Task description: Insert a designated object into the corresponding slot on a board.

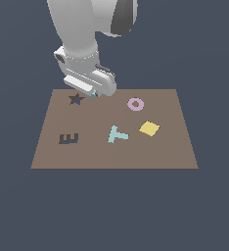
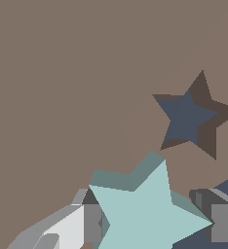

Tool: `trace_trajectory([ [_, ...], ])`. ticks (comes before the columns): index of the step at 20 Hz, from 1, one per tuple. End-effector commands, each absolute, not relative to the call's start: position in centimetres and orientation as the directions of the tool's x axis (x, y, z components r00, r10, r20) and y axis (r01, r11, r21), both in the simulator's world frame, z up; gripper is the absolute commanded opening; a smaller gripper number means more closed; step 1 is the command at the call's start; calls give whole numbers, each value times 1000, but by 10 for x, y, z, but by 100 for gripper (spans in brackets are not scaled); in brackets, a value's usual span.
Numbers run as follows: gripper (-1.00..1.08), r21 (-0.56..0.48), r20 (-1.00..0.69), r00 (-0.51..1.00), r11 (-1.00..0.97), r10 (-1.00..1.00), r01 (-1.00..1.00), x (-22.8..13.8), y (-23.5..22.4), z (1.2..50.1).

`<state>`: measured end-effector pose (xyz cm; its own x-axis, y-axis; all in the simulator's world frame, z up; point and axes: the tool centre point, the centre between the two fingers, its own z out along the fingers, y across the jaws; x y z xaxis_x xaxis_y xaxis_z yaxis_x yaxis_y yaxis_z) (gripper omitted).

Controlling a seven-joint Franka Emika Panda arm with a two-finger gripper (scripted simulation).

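Observation:
In the wrist view the light-teal star piece (image 2: 147,211) sits between my two grey fingers (image 2: 91,223), which press on it from both sides, so my gripper (image 2: 152,221) is shut on it. The dark star-shaped slot (image 2: 191,116) lies close beside the star, apart from it. In the exterior view my gripper (image 1: 93,93) hangs low over the far part of the brown board (image 1: 87,157), just to the exterior view's right of the slot (image 1: 76,99). Only a sliver of teal star (image 1: 94,94) shows under the hand there.
On the board lie a dark E-shaped recess (image 1: 69,138), a teal T-shaped piece (image 1: 117,133), a yellow square (image 1: 149,128) and a pink ring (image 1: 135,104). Dark floor surrounds the board.

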<state>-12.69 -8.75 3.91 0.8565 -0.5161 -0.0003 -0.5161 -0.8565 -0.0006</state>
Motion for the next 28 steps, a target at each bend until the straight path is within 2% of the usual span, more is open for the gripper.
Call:
trace_trajectory([
  [1,-100,-1,0,875,-875,-484,-484,-123,-103,40],
  [13,-100,-1,0,919,-919,-394,-394,-106,-148,41],
  [28,-100,0,-2,919,-919,-394,-394,-104,-150,33],
])
